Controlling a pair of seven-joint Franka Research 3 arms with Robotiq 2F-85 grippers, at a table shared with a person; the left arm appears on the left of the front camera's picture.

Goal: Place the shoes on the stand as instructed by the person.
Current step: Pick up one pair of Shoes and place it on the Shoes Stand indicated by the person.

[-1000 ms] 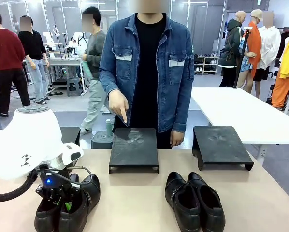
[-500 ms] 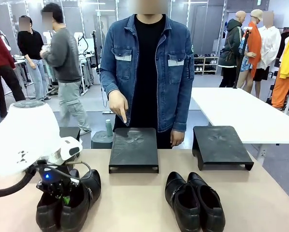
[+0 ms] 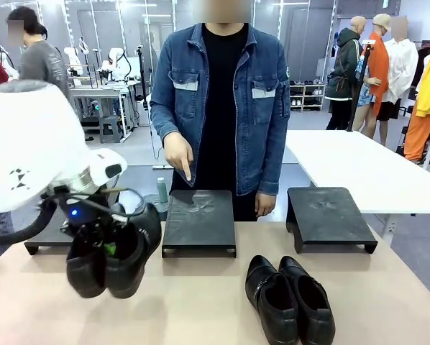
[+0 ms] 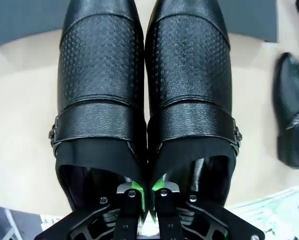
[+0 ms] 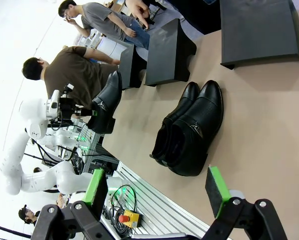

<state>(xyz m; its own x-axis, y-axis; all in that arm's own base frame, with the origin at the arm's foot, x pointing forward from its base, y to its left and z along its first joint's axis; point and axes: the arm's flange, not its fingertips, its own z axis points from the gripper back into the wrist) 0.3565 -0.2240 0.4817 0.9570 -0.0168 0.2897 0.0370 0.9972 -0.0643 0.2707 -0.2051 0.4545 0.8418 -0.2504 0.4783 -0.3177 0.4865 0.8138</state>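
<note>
My left jaws pinch the touching inner walls of one black glossy leather shoe pair (image 3: 125, 269), hanging clear of the beige bench (image 3: 200, 302); right jaws spread. Second pair (image 3: 290, 298) lies right, bare bench between. Beyond, the person's hand (image 3: 177, 154) points down at the middle flat black stand (image 3: 199, 223).
</note>
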